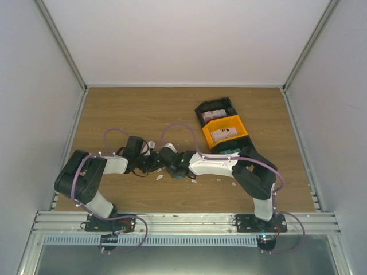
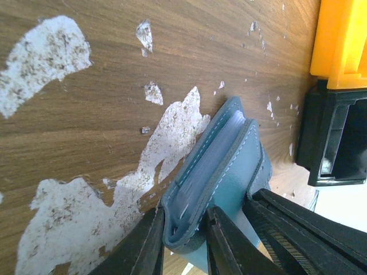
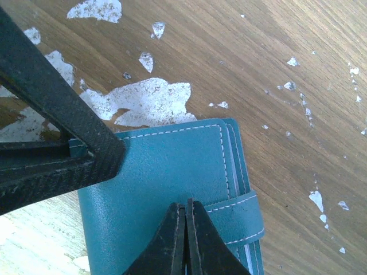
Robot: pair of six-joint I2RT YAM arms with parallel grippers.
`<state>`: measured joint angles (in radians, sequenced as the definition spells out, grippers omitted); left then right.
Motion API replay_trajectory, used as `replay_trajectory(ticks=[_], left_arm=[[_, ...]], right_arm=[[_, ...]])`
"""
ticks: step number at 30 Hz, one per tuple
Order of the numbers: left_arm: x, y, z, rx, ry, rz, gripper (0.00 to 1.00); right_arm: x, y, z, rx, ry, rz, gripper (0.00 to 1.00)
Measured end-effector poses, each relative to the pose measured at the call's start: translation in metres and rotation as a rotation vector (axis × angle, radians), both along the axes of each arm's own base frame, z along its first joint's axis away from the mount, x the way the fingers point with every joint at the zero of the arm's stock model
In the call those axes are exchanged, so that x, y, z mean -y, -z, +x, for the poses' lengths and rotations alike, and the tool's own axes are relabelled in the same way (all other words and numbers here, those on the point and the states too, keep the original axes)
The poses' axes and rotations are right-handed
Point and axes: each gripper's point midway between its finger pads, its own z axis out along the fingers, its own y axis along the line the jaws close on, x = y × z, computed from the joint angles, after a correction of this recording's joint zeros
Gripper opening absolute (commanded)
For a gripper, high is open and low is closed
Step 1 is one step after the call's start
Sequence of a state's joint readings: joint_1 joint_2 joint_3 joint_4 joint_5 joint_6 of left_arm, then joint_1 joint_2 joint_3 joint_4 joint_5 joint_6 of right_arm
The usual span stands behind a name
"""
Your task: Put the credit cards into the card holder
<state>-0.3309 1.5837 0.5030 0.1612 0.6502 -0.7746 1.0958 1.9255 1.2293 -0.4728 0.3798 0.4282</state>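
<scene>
The holder [image 2: 221, 172] is being held by the left gripper [image 2: 183, 229] at one corner. The jaws are being kept partly open, about as wide as the holder is thick, with one finger [image 2: 146, 246] on each cover. The holder is being kept on edge, tilted, above the worn table [image 1: 126, 114]. Whether its lower edge is touching the wood cannot be told. Pale sleeve or card edges are being shown between the two teal covers; which they are cannot be told.

The right gripper [image 3: 185, 207] is being kept fully closed, its two fingers pressed together with nothing between them. Its tips are being rested on, or held just over, the holder's outer cover, right beside the strap [image 3: 241, 209] that wraps round the open edge. Contact cannot be confirmed from the right wrist view. In that same view, the left fingers [image 3: 63, 134] are being seen clamped across the holder's far corner.

In the top view, both arms are being brought together over the middle of the table, with the holder hidden almost wholly beneath them.

Cards [image 1: 223, 134], white with red patches, are being kept in the orange bin [image 1: 238, 123], and more are lying in the black bin [image 1: 202, 109] behind it, well apart from the holder. White scuffed patches [image 2: 51, 51] are being shown on the wood beneath the grippers.
</scene>
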Motion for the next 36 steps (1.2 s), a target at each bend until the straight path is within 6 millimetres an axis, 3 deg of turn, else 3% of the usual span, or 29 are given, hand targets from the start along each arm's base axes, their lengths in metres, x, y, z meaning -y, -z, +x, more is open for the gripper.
replay_trajectory(ticks=[11, 36], left_arm=[[0.0003, 0.0001, 0.0005, 0.001, 0.001, -0.003, 0.24], [0.0003, 0.0005, 0.0009, -0.001, 0.002, -0.010, 0.23]], right_arm=[[0.0005, 0.0029, -0.0047, 0.001, 0.032, 0.149, 0.00], [0.0027, 0.0063, -0.0040, -0.175, 0.002, 0.550, 0.00]])
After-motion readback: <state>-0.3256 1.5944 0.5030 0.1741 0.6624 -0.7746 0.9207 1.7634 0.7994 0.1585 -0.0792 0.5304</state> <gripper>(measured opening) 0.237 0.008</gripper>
